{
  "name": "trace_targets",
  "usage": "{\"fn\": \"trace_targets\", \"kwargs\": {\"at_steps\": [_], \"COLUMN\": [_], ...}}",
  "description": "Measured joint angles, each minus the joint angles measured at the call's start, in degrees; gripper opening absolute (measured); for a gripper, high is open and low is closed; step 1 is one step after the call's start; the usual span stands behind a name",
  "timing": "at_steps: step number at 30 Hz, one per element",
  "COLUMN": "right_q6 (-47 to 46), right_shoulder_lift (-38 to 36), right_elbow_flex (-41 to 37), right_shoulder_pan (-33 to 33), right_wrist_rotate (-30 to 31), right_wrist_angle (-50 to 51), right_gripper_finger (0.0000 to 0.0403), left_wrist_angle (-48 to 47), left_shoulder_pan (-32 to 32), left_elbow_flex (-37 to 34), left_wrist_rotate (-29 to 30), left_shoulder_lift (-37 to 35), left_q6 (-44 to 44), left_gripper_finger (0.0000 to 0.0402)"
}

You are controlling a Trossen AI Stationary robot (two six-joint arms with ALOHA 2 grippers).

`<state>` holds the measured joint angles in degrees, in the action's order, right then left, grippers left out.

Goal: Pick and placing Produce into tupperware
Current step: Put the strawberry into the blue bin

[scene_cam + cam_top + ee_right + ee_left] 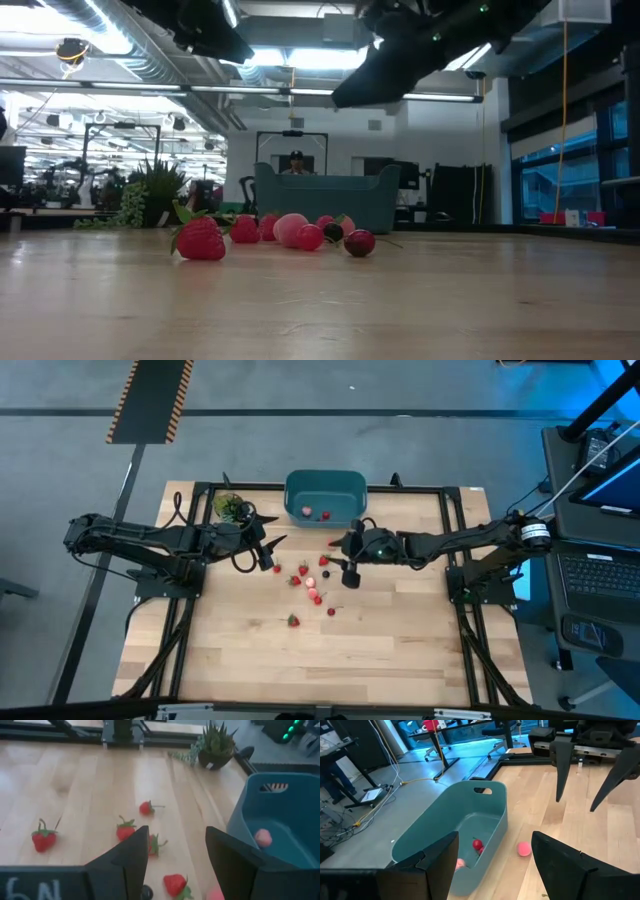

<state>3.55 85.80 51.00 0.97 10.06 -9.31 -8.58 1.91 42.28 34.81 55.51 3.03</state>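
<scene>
Teal tupperware (pixel 325 490) at table's (pixel 400 650) far edge, berries (pixel 315 585) just before.

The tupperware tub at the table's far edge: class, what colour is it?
Teal-blue all over. The tupperware shows this best in the left wrist view.

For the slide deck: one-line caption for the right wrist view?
Open right gripper above strawberry pieces scattered on the wooden table, teal tub holding one pink piece alongside.
</scene>
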Motion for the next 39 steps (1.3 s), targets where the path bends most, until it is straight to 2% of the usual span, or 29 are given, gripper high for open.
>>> {"fn": "trace_targets", "kwargs": {"at_steps": [10, 18, 22, 29, 39], "right_q6": [-6.6, -7.8, -7.2, 0.6, 1.6], "right_shoulder_lift": [0.0, 1.0, 5.1, 12.8, 19.3], "right_elbow_flex": [0.0, 0.7, 4.6, 11.9, 14.7], "right_shoulder_pan": [1.9, 3.8, 4.4, 4.5, 5.7], "right_wrist_rotate": [-0.7, -6.2, -6.4, -6.8, -7.0], "right_wrist_angle": [1.2, 2.9, 8.3, 14.1, 20.5], "right_gripper_finger": [0.0197, 0.0197, 0.0197, 0.0197, 0.0197], "left_wrist_angle": [0.0, 0.0, 0.2, 0.0, 0.1], "left_shoulder_pan": [0.0, 0.0, 0.0, 0.0, 0.0], "left_elbow_flex": [0.0, 0.0, 0.0, 0.0, 0.0], "left_wrist_rotate": [-0.1, -8.4, -8.8, -8.8, -8.8], "left_shoulder_lift": [0.0, 0.3, 1.6, 5.0, 9.1], "left_q6": [-2.5, -4.2, -4.3, -4.4, -6.2], "left_gripper_finger": [0.0245, 0.0245, 0.0245, 0.0245, 0.0245]}}
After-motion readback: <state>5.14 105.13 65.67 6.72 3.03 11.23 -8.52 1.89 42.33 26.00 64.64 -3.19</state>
